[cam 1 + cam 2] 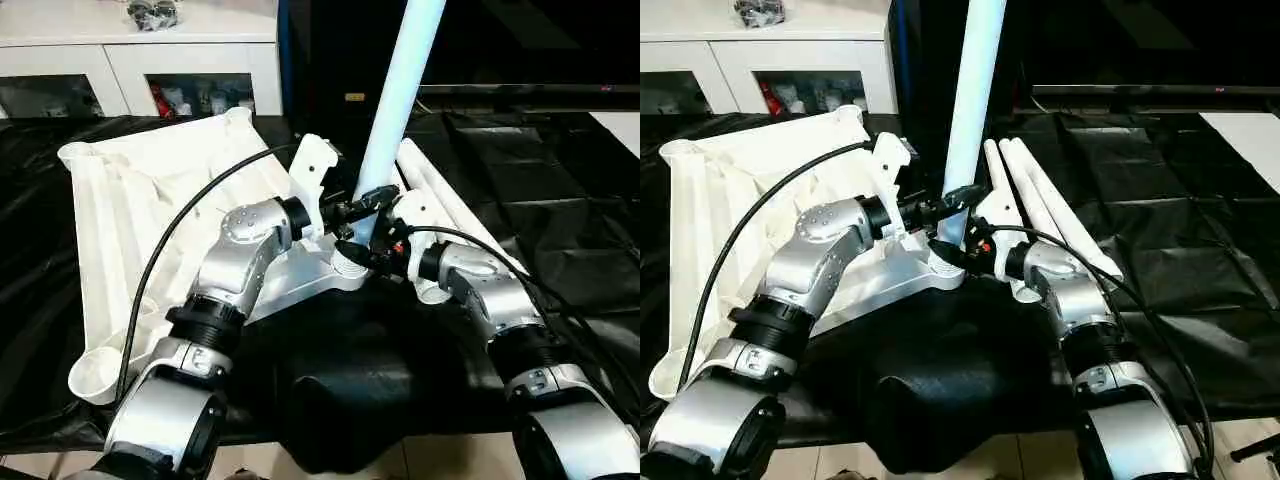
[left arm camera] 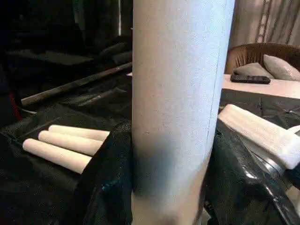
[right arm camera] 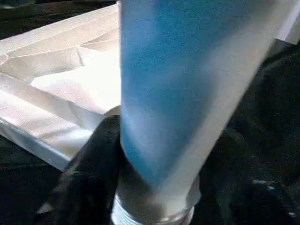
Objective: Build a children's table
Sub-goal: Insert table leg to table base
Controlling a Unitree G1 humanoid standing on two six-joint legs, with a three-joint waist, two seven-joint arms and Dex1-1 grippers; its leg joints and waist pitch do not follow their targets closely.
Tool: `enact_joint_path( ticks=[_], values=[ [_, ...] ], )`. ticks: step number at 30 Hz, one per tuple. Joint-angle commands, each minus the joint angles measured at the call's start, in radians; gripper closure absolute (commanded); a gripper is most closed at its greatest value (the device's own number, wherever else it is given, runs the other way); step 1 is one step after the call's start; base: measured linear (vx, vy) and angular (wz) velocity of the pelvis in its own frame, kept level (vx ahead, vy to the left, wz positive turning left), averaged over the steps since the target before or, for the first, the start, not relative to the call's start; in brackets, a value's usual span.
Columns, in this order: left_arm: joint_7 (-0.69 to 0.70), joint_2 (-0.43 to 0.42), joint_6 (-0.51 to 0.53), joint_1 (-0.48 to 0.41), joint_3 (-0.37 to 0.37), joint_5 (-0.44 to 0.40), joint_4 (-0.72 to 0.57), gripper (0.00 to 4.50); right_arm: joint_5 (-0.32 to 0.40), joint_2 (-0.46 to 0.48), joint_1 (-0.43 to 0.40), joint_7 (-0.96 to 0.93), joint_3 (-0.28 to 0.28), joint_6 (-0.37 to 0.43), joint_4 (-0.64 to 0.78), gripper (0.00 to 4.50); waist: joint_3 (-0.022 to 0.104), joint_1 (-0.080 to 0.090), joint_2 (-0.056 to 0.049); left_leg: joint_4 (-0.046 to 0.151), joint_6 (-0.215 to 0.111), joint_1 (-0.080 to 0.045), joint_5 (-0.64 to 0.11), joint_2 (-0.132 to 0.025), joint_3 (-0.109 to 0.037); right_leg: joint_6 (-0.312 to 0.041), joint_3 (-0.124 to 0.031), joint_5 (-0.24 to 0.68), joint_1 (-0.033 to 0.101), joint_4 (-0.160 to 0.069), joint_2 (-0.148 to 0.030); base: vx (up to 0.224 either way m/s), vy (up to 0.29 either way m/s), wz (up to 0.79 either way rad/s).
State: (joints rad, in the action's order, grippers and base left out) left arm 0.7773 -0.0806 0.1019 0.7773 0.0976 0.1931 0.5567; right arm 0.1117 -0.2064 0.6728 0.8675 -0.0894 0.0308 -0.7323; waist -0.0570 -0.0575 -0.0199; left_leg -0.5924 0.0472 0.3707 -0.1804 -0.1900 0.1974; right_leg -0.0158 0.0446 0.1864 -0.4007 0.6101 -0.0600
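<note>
The children's table top (image 1: 150, 200) lies upside down on black sheeting, ribs up, with round sockets at its corners. One white leg (image 1: 400, 90) stands upright in the near right socket (image 1: 345, 268). My left gripper (image 1: 378, 200) is shut on this leg a little above its base; the leg (image 2: 178, 93) sits between the black fingers (image 2: 103, 187). My right gripper (image 1: 362, 250) grips the same leg lower down, just above its threaded end (image 3: 150, 213), fingers (image 3: 89, 178) pressed to its sides. Three spare legs (image 1: 450, 200) lie side by side to the right of the top.
A white cabinet (image 1: 140, 60) with glass doors stands at the back left. Black sheeting (image 1: 560, 220) covers the work surface, with a raised fold (image 1: 360, 400) at the near edge. A white surface (image 1: 620, 125) shows far right.
</note>
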Motion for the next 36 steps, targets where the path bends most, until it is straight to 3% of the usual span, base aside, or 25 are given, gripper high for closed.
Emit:
enact_joint_path(
  ticks=[1, 6, 13, 15, 19, 21, 22, 25, 29, 33, 36],
  values=[
    [-0.013, -0.024, 0.041, -0.028, 0.016, -0.034, 0.066, 2.63, -0.002, -0.004, 0.025, 0.002, -0.001, -0.01, -0.019, 2.21, 0.066, -0.003, 0.008, 0.063, -0.052, -0.011, -0.202, -0.04, -0.021, -0.245, -0.04, 0.192, 0.051, -0.078, -0.078, 0.0, 0.0, 0.0],
    [-0.012, -0.028, 0.043, -0.027, 0.012, -0.033, 0.068, 2.63, -0.004, -0.004, 0.033, 0.01, 0.0, -0.016, -0.034, 2.45, 0.063, -0.003, 0.009, 0.065, -0.046, -0.013, -0.222, -0.041, -0.021, -0.234, -0.04, 0.244, 0.048, -0.083, -0.079, 0.0, 0.0, 0.0],
    [-0.042, -0.036, 0.052, -0.031, 0.009, -0.048, 0.072, 2.63, -0.002, -0.002, 0.04, 0.021, 0.001, -0.016, -0.043, 2.56, 0.065, -0.003, 0.012, 0.064, -0.048, -0.012, -0.211, -0.041, -0.021, -0.231, -0.04, 0.234, 0.048, -0.081, -0.079, 0.0, 0.0, 0.0],
    [-0.068, -0.036, 0.065, -0.029, -0.001, -0.049, 0.075, 1.93, -0.002, -0.002, 0.041, 0.023, 0.0, -0.018, -0.046, 2.56, 0.064, -0.003, 0.012, 0.065, -0.048, -0.011, -0.212, -0.04, -0.021, -0.23, -0.04, 0.243, 0.048, -0.082, -0.08, 0.0, 0.0, 0.0],
    [0.001, -0.048, 0.097, -0.046, 0.016, -0.027, 0.04, 1.78, -0.002, -0.001, 0.042, 0.024, -0.001, -0.019, -0.046, 2.57, 0.064, 0.0, 0.013, 0.065, -0.048, -0.009, -0.214, -0.038, -0.022, -0.22, -0.04, 0.261, 0.048, -0.082, -0.078, 0.0, 0.0, 0.0],
    [-0.011, -0.053, 0.058, -0.064, 0.007, -0.028, 0.015, 1.51, 0.0, -0.001, 0.043, 0.026, 0.0, -0.018, -0.046, 2.57, 0.069, 0.0, 0.009, 0.063, -0.054, -0.009, -0.186, -0.042, -0.022, -0.228, -0.041, 0.21, 0.048, -0.078, -0.079, 0.0, 0.0, 0.0],
    [-0.003, -0.055, 0.045, -0.078, -0.011, -0.006, -0.006, 1.45, 0.0, -0.002, 0.044, 0.026, 0.001, -0.018, -0.048, 2.57, 0.072, -0.002, 0.008, 0.061, -0.061, -0.009, -0.16, -0.043, -0.021, -0.248, -0.04, 0.138, 0.048, -0.07, -0.077, 0.0, 0.0, 0.0],
    [0.003, -0.073, 0.046, -0.105, -0.038, 0.022, -0.057, 1.43, -0.001, -0.004, 0.045, 0.026, 0.002, -0.019, -0.05, 2.57, 0.071, -0.002, 0.008, 0.061, -0.066, -0.008, -0.162, -0.045, -0.02, -0.267, -0.039, 0.109, 0.049, -0.066, -0.078, 0.0, 0.0, 0.0],
    [0.08, -0.14, 0.091, -0.162, -0.034, 0.049, -0.147, 1.43, -0.001, -0.004, 0.045, 0.027, 0.001, -0.019, -0.053, 2.57, 0.067, -0.003, 0.013, 0.063, -0.061, -0.009, -0.175, -0.046, -0.018, -0.263, -0.04, 0.151, 0.048, -0.067, -0.079, 0.0, 0.0, 0.0],
    [0.123, -0.191, 0.121, -0.192, -0.041, 0.058, -0.2, 1.43, -0.003, -0.003, 0.047, 0.03, 0.002, -0.022, -0.059, 2.57, 0.064, 0.001, 0.009, 0.066, -0.037, -0.014, -0.204, -0.046, -0.018, -0.237, -0.041, 0.215, 0.04, -0.072, -0.076, 0.0, 0.0, 0.0],
    [0.152, -0.24, 0.119, -0.216, -0.01, 0.028, -0.229, 1.43, -0.004, -0.003, 0.045, 0.03, 0.002, -0.023, -0.058, 2.57, 0.064, 0.001, 0.009, 0.068, -0.029, -0.013, -0.202, -0.046, -0.018, -0.237, -0.042, 0.203, 0.04, -0.07, -0.075, 0.0, 0.0, 0.0]
  ],
)
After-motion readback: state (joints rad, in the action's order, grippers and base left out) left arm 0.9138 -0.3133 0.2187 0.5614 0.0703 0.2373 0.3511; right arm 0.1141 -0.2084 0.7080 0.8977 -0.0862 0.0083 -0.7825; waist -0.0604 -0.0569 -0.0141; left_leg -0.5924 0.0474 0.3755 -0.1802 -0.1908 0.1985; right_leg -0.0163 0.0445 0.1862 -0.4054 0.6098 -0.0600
